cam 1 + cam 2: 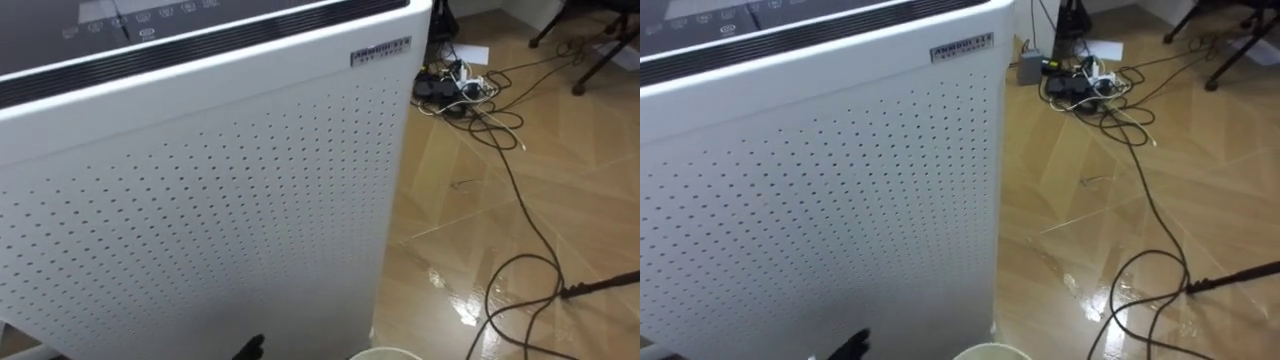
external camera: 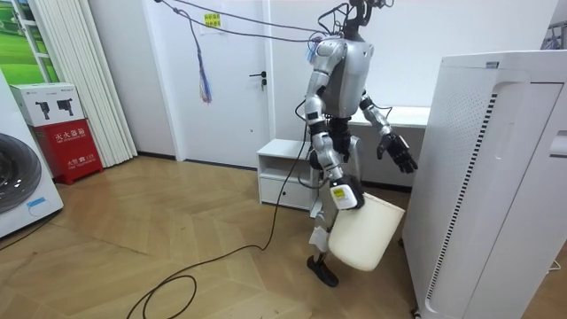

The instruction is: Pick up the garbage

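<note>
a lived-in test room with a home feel: wood floor [image 2: 133, 213], washing machine [image 2: 18, 177] at the room view's left edge, white door [image 2: 235, 97], tall air purifier [image 2: 496, 177] at right, tangled cables [image 1: 455, 85] at the eye view's upper right.

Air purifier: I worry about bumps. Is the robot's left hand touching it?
Apart. The room view shows a clear gap between the open left hand and the near edge of the air purifier. The right hand grips the bin.

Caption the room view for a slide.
The robot stands before a tall white air purifier, right hand gripping a cream bin, left hand raised open.
</note>
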`<state>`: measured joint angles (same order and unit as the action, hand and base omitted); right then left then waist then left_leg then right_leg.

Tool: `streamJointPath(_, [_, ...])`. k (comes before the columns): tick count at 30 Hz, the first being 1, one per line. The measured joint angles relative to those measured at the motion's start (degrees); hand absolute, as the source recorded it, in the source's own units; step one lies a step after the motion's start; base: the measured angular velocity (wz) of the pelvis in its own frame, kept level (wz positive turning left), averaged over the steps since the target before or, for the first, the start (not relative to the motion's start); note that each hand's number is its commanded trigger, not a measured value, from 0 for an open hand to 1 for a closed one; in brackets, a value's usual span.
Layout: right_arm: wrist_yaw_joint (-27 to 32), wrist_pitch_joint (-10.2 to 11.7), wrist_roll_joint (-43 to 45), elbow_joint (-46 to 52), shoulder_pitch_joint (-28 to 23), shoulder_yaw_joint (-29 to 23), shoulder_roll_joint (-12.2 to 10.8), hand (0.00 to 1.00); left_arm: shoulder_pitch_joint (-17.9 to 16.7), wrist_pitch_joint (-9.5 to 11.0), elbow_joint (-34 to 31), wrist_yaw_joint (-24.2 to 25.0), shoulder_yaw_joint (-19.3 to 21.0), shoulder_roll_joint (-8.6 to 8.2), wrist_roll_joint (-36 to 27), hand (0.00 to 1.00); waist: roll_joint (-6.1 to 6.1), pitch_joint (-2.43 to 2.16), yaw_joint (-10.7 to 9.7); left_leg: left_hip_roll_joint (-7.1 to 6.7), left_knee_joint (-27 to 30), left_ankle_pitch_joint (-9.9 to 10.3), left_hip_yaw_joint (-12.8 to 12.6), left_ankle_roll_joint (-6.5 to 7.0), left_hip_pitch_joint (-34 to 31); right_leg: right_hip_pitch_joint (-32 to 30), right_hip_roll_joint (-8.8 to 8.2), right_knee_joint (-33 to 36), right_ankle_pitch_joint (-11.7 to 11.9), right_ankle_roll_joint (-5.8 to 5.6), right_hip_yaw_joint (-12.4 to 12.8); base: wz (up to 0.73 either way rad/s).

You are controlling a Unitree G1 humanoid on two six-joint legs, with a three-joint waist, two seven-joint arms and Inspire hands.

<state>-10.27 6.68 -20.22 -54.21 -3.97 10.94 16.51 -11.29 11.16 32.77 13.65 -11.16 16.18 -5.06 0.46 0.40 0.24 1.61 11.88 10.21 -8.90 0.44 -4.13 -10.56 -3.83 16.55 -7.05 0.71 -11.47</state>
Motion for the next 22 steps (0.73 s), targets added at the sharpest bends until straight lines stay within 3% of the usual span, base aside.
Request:
streamJointPath(4, [1.00,0.15,-2.56,-1.95,-4.20,-2.95,-0.67,1.00,-2.55,0.49,8.52,-2.27,3.54,-0.31,-2.08,0.00,-1.20,-0.16,0.16,0.05,-2.20,0.09,-0.08,-0.12,3.76,3.51,0.45,-2.32,-0.17,-0.40,-0.08,-0.01])
streamJointPath(8, [1.46,0.29,-5.53,-5.95,-6.04,-4.70,-1.04,1.00,-3.28,0.49,18.99,-5.42,7.25,-0.91,-5.80,0.00,-1.35,-0.48,0.15,0.59,-2.51,1.13,-0.38,-0.34,6.20,6.73,1.29,-4.04,-0.08,-0.64,0.16,-0.04])
streamJointPath(12, [1.48,-0.05,-9.09,-9.88,-6.64,-8.07,-1.89,1.00,-3.90,0.28,24.79,-6.98,9.87,-1.72,-9.29,0.00,-1.41,-0.37,0.16,0.76,-2.68,1.48,-0.17,-0.43,7.17,7.82,1.58,-4.69,-0.20,-0.79,0.35,0.00])
streamJointPath(16, [1.48,-0.59,-10.56,-11.41,-8.34,-12.00,-3.05,1.00,-4.57,-0.99,30.44,-8.22,15.38,-3.17,-13.63,0.00,-1.53,-0.02,0.16,0.86,-3.41,1.85,-0.15,-0.56,9.53,9.56,1.85,-5.07,-0.64,-0.95,0.64,0.00])
streamJointPath(21, [1.59,-2.26,-12.03,-14.01,-9.03,-16.66,-4.56,1.00,-5.06,-3.59,34.69,-9.05,17.19,-4.30,-20.43,0.00,-1.37,0.05,0.02,0.87,-3.98,2.35,-0.37,-0.63,11.88,11.60,2.01,-4.91,-1.48,-1.15,1.16,-0.03])
streamJointPath(22, [1.84,-2.75,-12.05,-14.69,-8.88,-17.49,-4.89,1.00,-4.76,-4.31,36.05,-9.14,17.45,-4.47,-21.24,0.00,-1.36,-0.10,0.05,0.87,-4.12,2.35,-0.40,-0.63,12.19,11.75,2.04,-4.90,-1.50,-1.19,1.23,0.00])
